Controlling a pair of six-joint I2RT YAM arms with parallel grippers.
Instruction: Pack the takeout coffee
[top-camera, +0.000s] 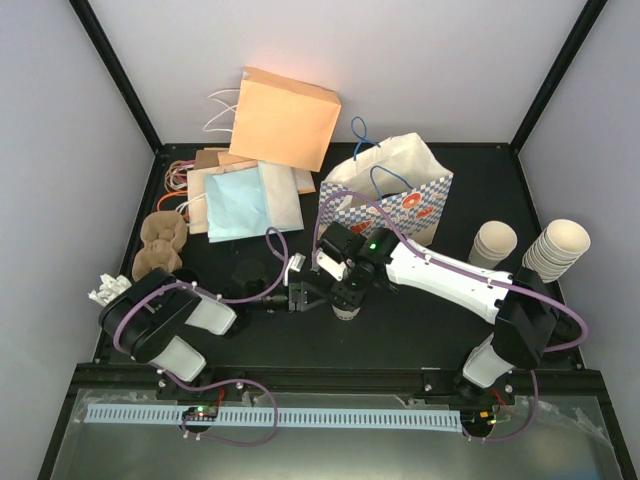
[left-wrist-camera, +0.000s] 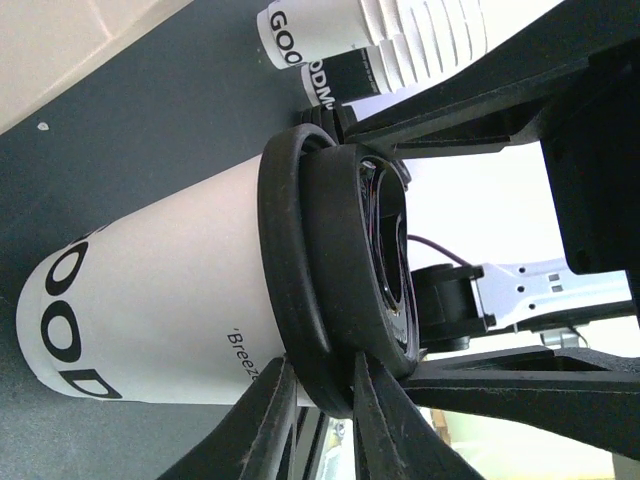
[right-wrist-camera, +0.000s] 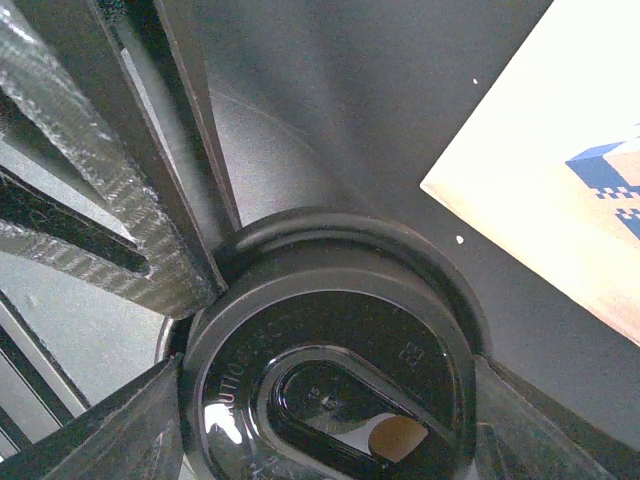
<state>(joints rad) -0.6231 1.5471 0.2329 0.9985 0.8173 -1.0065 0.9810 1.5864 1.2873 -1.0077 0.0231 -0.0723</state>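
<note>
Coffee cup (top-camera: 345, 310) stands upright mid-desk (top-camera: 400, 335), long axis vertical, wide end and black lid (right-wrist-camera: 330, 390) up. Right gripper (top-camera: 346, 293), above it, clamps the lid rim from both sides. Left gripper (left-wrist-camera: 322, 430) straddles the lid edge; can't tell if it's clamped. Checked bag (top-camera: 400, 205) is just behind.

A black lid (right-wrist-camera: 330, 335) with an oval sip hole fills the lower centre, its rim clasped at lower left and lower right by the right gripper (right-wrist-camera: 330, 410). The left gripper (right-wrist-camera: 212, 262) slants in from the upper left to the rim. A blue-checked bag (right-wrist-camera: 540, 170) lies at right.
</note>
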